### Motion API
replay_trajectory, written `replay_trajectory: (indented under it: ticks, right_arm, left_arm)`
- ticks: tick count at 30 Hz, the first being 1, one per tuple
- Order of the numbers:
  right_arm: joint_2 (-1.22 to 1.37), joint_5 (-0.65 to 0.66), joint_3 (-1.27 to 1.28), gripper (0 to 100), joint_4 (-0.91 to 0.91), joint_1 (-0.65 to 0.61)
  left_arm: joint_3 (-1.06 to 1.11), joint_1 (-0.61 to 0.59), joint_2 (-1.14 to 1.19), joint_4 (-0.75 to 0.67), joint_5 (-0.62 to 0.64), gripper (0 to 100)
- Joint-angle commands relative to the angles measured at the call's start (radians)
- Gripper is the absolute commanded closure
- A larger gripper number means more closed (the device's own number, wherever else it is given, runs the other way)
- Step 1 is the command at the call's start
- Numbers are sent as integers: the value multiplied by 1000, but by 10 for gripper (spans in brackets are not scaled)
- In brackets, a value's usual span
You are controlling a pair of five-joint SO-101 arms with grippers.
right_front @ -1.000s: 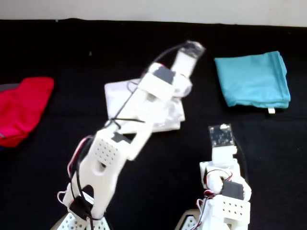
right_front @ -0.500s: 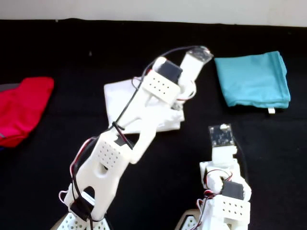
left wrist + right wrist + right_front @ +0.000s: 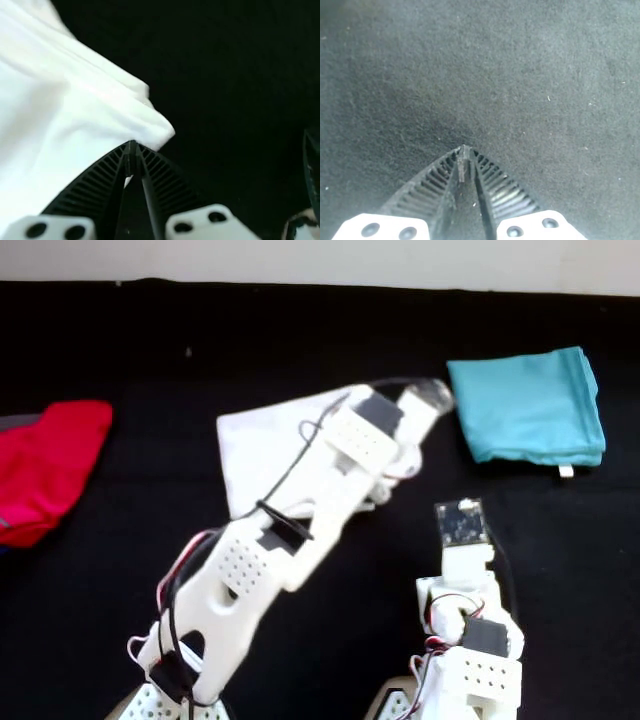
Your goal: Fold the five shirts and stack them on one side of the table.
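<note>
A white shirt [image 3: 262,445] lies at mid-table, partly under my left arm [image 3: 350,445], which stretches over it toward the right. In the left wrist view my left gripper [image 3: 132,150] is shut and empty, its tips at the white shirt's edge, and the cloth lies on the black table. A folded teal shirt [image 3: 527,405] rests at the back right. A red shirt [image 3: 50,465] lies crumpled at the left edge. My right gripper [image 3: 464,151] is shut, holds nothing and points at bare black cloth; the right arm [image 3: 465,540] stays low at the front right.
The black tabletop [image 3: 560,530] is bare between the teal shirt and the right arm. A light wall runs along the table's far edge [image 3: 320,280]. A dark grey item [image 3: 15,422] peeks out behind the red shirt.
My left arm has moved toward the front of the table. The white shirt's right side still lies in its place. The right arm has not moved.
</note>
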Motion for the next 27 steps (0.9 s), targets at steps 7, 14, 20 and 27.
replay_trajectory:
  ticks: [7,14,20,27]
  right_arm:
    - [-10,5,68,992,5,10]
    - [-10,5,68,992,5,10]
    - [-10,5,68,992,5,10]
    - [-10,5,54,992,13,10]
  left_arm:
    - [-54,18,-48,57,51,991]
    - [-277,-107,-50,89,52,991]
    - [-245,-297,-94,92,52,991]
    - [-5,-542,-150,35,26,991]
